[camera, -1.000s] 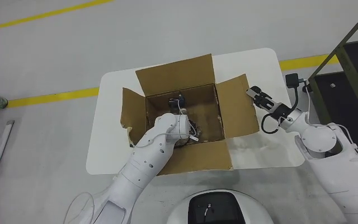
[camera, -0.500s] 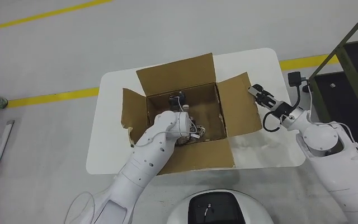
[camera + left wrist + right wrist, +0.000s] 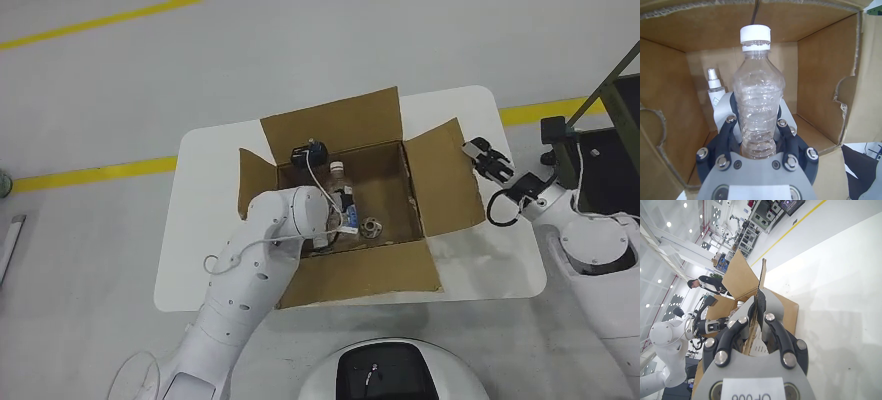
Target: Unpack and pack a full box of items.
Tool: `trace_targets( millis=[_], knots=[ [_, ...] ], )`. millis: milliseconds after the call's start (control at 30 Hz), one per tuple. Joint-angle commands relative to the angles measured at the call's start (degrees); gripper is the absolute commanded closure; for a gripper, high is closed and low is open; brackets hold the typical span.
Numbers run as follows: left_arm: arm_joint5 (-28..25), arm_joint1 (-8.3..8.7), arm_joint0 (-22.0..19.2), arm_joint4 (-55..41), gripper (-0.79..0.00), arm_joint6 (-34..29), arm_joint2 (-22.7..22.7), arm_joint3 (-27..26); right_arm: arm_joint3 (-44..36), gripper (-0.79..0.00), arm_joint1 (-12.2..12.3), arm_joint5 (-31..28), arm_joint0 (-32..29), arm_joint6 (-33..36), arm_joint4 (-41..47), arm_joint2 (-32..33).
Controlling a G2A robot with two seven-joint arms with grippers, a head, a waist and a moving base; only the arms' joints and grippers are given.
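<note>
**Inside the open box: a bottle in the left fingers, a flap in the right**

Inside the box (image 3: 340, 125), which stands mid-worktop (image 3: 200, 220) toward the far edge, the water bottle (image 3: 758, 98) is held tilted between the left fingers (image 3: 723, 108). They are closed around its ribbed lower body, and its white cap rises above them.

The left wrist view also shows a white spray bottle (image 3: 714, 87) lying on the box floor just behind the fingers. From the top view the water bottle (image 3: 342, 188) shows near the box's far wall, with a small round item (image 3: 372, 228) on the box floor beside it.

Toward the worktop's right edge, the right fingers (image 3: 772, 302) are pinched on the outer edge of the right flap (image 3: 445, 180). The cardboard edge runs straight between them, nearly shut.
</note>
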Motion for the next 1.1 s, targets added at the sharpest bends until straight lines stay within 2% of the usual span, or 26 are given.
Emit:
trace_targets(
  millis=[0,200,267,367,400,533,700,1067],
  knots=[
    [0.19,0.03,0.42,-0.69,0.0,0.21,-0.87,-1.3,-0.87,-0.785,0.1,0.0,-0.13,-0.53,-0.81,0.67],
    [-0.14,0.19,0.89,-0.04,0.0,-0.12,-2.26,-3.84,-6.65,-0.785,0.46,-0.71,-0.92,-4.67,-5.44,3.62],
    [-0.33,0.21,0.98,0.08,0.0,-0.31,-2.62,-4.62,-8.77,-0.449,0.48,-0.86,-1.31,-6.78,-7.08,4.29],
    [-0.64,0.26,0.99,0.45,0.0,-0.62,-3.13,-5.55,-12.19,-0.139,0.4,-1.44,-1.7,-8.95,-8.14,4.37],
    [-0.72,0.27,0.99,0.51,0.0,-0.7,-3.33,-5.84,-13.25,0.0,0.36,-1.96,-1.74,-9.36,-8.29,4.12],
    [-0.76,0.33,0.91,0.59,0.0,-0.75,-4.61,-7.32,-15.97,0.0,0.01,-4.7,-1.74,-10.98,-8.59,1.51],
    [-1.57,0.66,1.0,2.38,0.0,-1.55,-6.19,-8.67,-15.15,0.0,-0.75,-7.48,-1.57,-12.87,-8.49,-4.13],
    [-4.1,1.43,2.74,4.97,0.0,-4.09,-10.47,-12.29,-8.45,0.0,-1.34,-4.47,-0.34,-9.94,-20.34,-10.53]
  ],
)
